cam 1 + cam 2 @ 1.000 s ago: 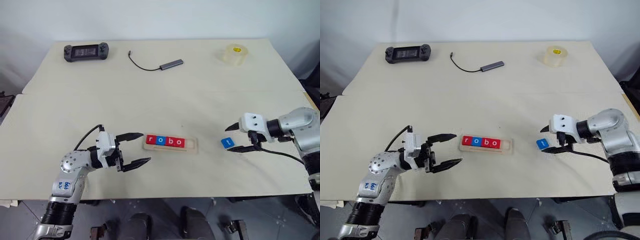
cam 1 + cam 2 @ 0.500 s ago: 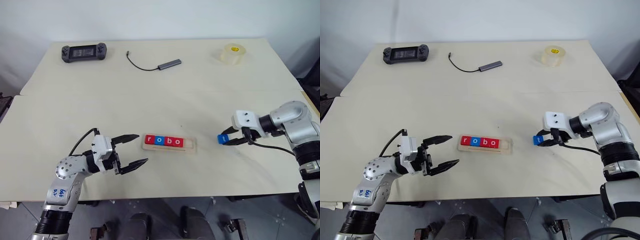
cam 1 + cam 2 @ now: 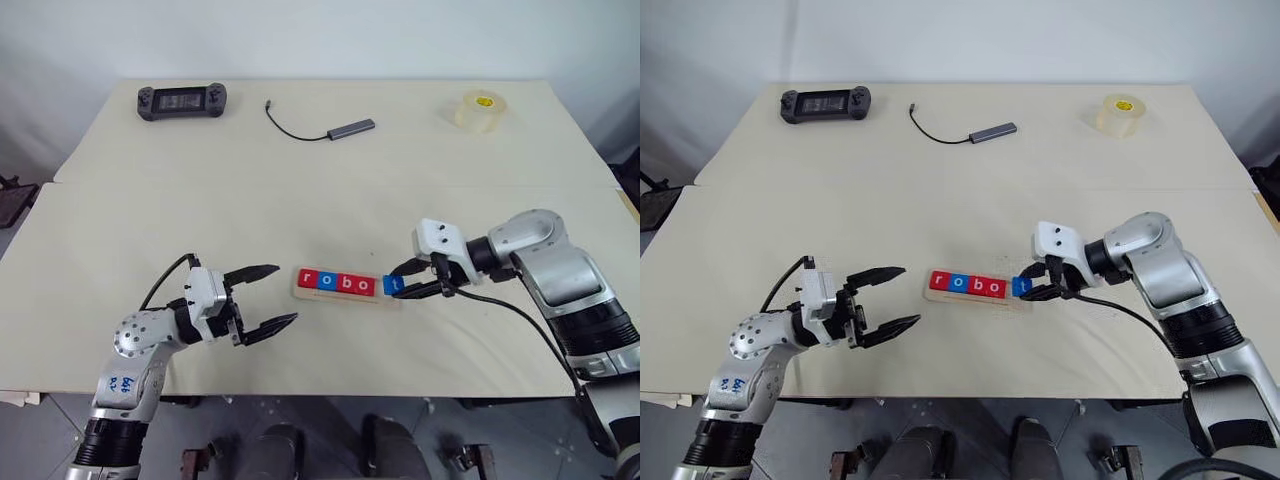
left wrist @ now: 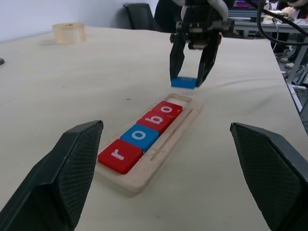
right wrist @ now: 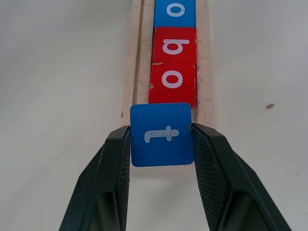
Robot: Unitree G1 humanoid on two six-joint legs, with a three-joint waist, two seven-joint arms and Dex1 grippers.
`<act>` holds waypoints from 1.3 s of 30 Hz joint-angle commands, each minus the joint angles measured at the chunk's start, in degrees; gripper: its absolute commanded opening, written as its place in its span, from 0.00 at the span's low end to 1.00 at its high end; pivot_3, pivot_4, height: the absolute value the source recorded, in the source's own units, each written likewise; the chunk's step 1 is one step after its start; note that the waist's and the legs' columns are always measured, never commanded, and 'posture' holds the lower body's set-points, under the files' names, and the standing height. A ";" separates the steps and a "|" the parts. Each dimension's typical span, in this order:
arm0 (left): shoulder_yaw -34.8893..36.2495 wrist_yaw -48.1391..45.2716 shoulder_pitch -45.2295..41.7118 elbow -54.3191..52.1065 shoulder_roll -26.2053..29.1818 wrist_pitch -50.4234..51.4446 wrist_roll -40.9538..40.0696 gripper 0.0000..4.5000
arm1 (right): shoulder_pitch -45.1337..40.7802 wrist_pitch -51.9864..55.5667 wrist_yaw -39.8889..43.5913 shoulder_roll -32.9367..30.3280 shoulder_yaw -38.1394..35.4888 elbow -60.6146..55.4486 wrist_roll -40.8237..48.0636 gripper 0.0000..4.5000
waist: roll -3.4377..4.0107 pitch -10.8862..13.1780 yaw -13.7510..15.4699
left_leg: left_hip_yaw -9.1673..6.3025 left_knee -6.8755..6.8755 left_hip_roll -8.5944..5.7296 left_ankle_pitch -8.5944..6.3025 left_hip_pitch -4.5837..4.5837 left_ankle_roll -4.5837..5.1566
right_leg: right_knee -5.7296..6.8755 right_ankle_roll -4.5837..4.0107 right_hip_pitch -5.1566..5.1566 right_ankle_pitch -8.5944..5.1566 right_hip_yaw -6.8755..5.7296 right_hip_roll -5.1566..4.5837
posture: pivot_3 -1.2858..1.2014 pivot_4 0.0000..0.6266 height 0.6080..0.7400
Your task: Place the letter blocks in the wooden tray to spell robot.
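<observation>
On our left, the left gripper (image 3: 268, 297) hangs with its fingers spread and nothing between them, just short of the near end of the wooden tray (image 3: 343, 296), pointing along it. Farther back on the table (image 3: 300, 190) lie a game controller (image 3: 182, 100), a USB adapter with its cable (image 3: 330, 128) and a roll of tape (image 3: 478, 108), all well apart from the work.

The tray runs left to right in front of us, and its groove already holds four letter blocks in a touching row — red r (image 3: 308, 279), blue o (image 3: 326, 281), red b (image 3: 344, 284), red o (image 3: 362, 286). Only the slot at the tray's right end is bare.

The right gripper (image 3: 402, 281) is the nearer arm to that slot. Its fingers are clenched on the two side edges of the blue t block (image 5: 161, 134), and in the left wrist view the tile hangs just above the bare slot, a little off the wood. In the right wrist view the tile's edges sit roughly square to the groove and just short of the red o. We judge the coming move to be a short drop straight down, with the tile kept flat so that it does not catch on the tray's lip or on its neighbour.
</observation>
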 commanded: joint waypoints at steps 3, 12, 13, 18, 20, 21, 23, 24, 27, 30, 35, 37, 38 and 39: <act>0.30 0.19 -0.62 -0.99 0.02 -0.94 -0.14 1.00 | 0.68 0.20 -2.49 0.95 0.71 -1.18 -0.85 0.33 | 0.00 0.00 -0.15 | 0.00 -0.01 0.02 0.00 0.00 0.00 | 0.00 0.00 0.00 0.00 0.00 0.02 | 0.52 0.24 1.00; 0.35 0.57 -0.75 -0.98 -0.26 -1.15 -0.01 1.00 | 0.53 -0.16 -4.50 1.73 -0.51 0.20 -0.75 0.87 | 0.00 0.00 -0.10 | 0.00 0.00 0.00 0.00 0.01 0.00 | 0.00 0.00 0.01 0.00 0.00 0.02 | 0.52 0.24 1.00; 0.33 0.64 -0.76 -0.99 -0.30 -1.18 0.01 1.00 | 0.55 0.07 -4.52 1.44 -1.05 -0.27 -0.31 0.95 | 0.00 0.00 -0.10 | 0.00 0.00 0.00 0.00 0.01 0.00 | 0.00 0.00 0.01 0.00 0.00 0.01 | 0.52 0.24 1.00; 0.29 0.81 -0.57 -0.95 -0.44 -1.36 -0.01 1.00 | 1.87 1.45 -3.68 -1.37 -3.26 -3.62 1.84 1.00 | 0.00 0.00 0.00 | 0.00 0.00 0.00 0.00 0.01 0.00 | 0.00 0.00 0.00 0.00 0.00 0.02 | 0.52 0.24 1.00; 0.23 0.82 -0.50 -0.87 -0.47 -1.46 -0.01 1.00 | 2.77 1.66 -3.98 -2.21 -4.14 -4.41 2.43 1.00 | 0.00 0.00 0.03 | 0.00 0.00 0.00 0.00 0.01 0.01 | -0.01 0.00 0.01 0.00 0.00 0.01 | 0.52 0.24 1.00; 0.26 0.84 -0.51 -0.78 -0.48 -1.52 -0.02 1.00 | 3.69 1.33 -4.51 -2.77 -5.04 -4.64 2.64 1.00 | 0.00 0.00 0.02 | 0.00 0.00 0.00 0.00 0.00 0.01 | -0.01 0.00 0.01 0.00 -0.01 0.01 | 0.52 0.24 1.00; 0.44 0.89 -0.31 -0.77 -0.42 -1.72 -0.02 1.00 | 5.85 -0.04 -5.51 -3.24 -7.66 -5.39 3.86 1.00 | -0.01 0.00 0.15 | -0.01 0.00 0.01 0.00 0.01 0.00 | 0.00 0.00 0.02 0.00 -0.01 0.02 | 0.52 0.24 1.00; 0.64 0.92 -0.15 -0.79 -0.31 -1.79 -0.06 1.00 | 6.95 0.04 -5.78 -3.22 -9.23 -6.10 5.18 1.00 | -0.01 0.00 0.15 | -0.01 -0.01 0.00 0.00 0.01 0.00 | -0.01 0.00 0.02 0.00 -0.01 0.02 | 0.52 0.24 1.00; 2.45 0.22 1.87 -1.14 1.52 -1.62 -0.56 1.00 | 14.53 -3.26 -7.22 -4.19 -16.94 -9.55 8.86 1.00 | -0.01 0.00 0.15 | 0.00 -0.01 0.01 0.00 0.00 0.00 | -0.01 0.00 0.01 0.00 -0.01 0.01 | 0.52 0.24 1.00; 3.87 -0.33 3.56 -1.38 3.04 -1.25 -1.41 1.00 | 20.30 -5.73 -8.58 -4.72 -21.67 -11.91 10.51 1.00 | -0.01 0.00 0.15 | 0.00 -0.07 0.02 0.00 0.01 0.01 | -0.04 0.00 0.02 0.00 -0.01 0.02 | 0.52 0.24 1.00; 6.59 -0.74 6.15 -1.00 6.26 0.30 -1.58 1.00 | 30.68 -14.04 -10.51 -2.06 -30.37 -14.70 14.88 1.00 | -0.01 0.00 0.15 | 0.03 -0.04 0.05 0.00 0.11 0.01 | -0.02 0.00 0.09 0.00 0.01 0.04 | 0.52 0.24 1.00; 7.23 -0.67 6.09 -0.41 6.96 -0.02 -1.31 1.00 | 32.19 -15.29 -10.40 -0.52 -32.94 -14.98 18.60 1.00 | -0.01 0.00 0.06 | 0.04 -0.04 0.06 0.00 0.11 0.01 | 0.02 0.00 0.10 0.00 0.03 0.04 | 0.52 0.24 1.00; 7.56 -0.56 5.97 -0.03 7.50 0.26 -1.16 1.00 | 32.91 -15.07 -9.77 -0.40 -34.03 -14.27 20.29 1.00 | -0.01 0.00 0.05 | 0.08 -0.03 0.05 0.00 0.13 0.01 | 0.02 0.00 0.10 0.00 0.06 0.03 | 0.52 0.24 1.00; 7.86 -0.30 5.97 0.23 7.96 0.82 -1.06 1.00 | 33.81 -14.62 -8.90 -0.88 -34.78 -13.62 21.35 1.00 | -0.01 0.00 0.07 | 0.09 -0.03 0.05 0.01 0.15 0.01 | 0.00 0.00 0.11 0.00 0.07 0.03 | 0.52 0.24 1.00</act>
